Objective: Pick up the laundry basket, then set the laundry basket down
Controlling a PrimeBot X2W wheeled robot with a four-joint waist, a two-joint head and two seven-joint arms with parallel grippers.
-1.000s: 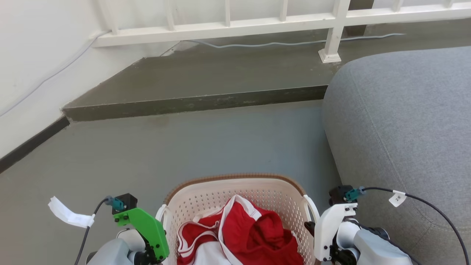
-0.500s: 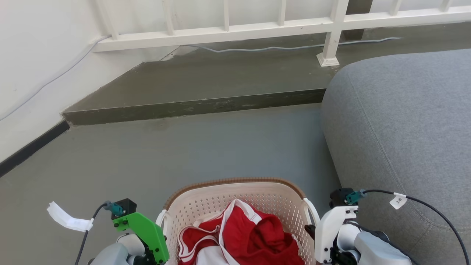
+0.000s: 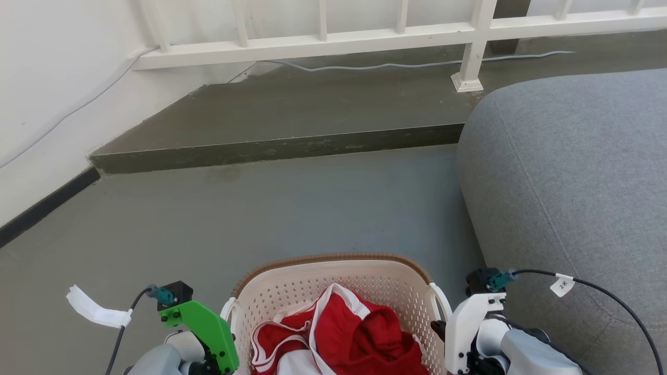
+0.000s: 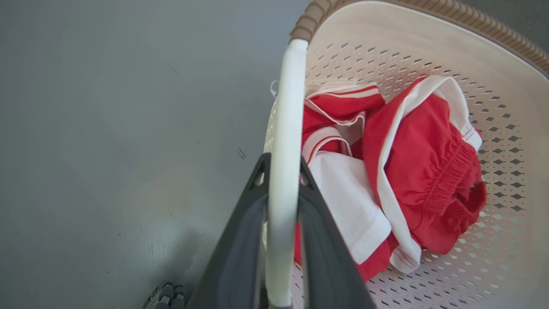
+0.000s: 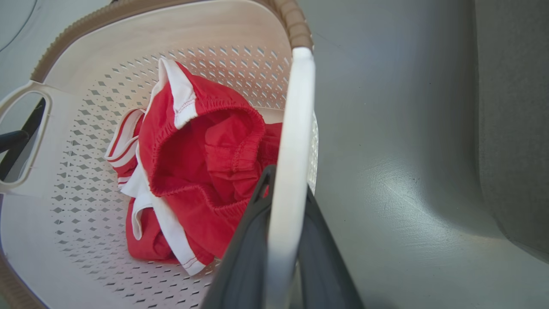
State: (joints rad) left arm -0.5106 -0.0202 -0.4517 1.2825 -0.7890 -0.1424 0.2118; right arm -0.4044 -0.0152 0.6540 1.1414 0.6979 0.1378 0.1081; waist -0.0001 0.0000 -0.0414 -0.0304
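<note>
Crops the near half of the laundry basket (image 3: 312, 284) and red-and-white clothes (image 3: 365, 338) at the head view's bottom edge. Hides the basket's underside: on the floor (image 3: 312, 208) or not, cannot tell. Right cable tag (image 3: 563, 285) only partly readable, too small.

Green left bracket (image 3: 206, 328), white right bracket (image 3: 466, 323) (tagged cable (image 3: 563, 284)), dark claw fingers (image 4: 240, 244)

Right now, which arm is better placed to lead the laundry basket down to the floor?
Left, slightly. Both hold the laundry basket handles shut, but the left gripper has open floor beside it; the grey sofa is near the right gripper.
</note>
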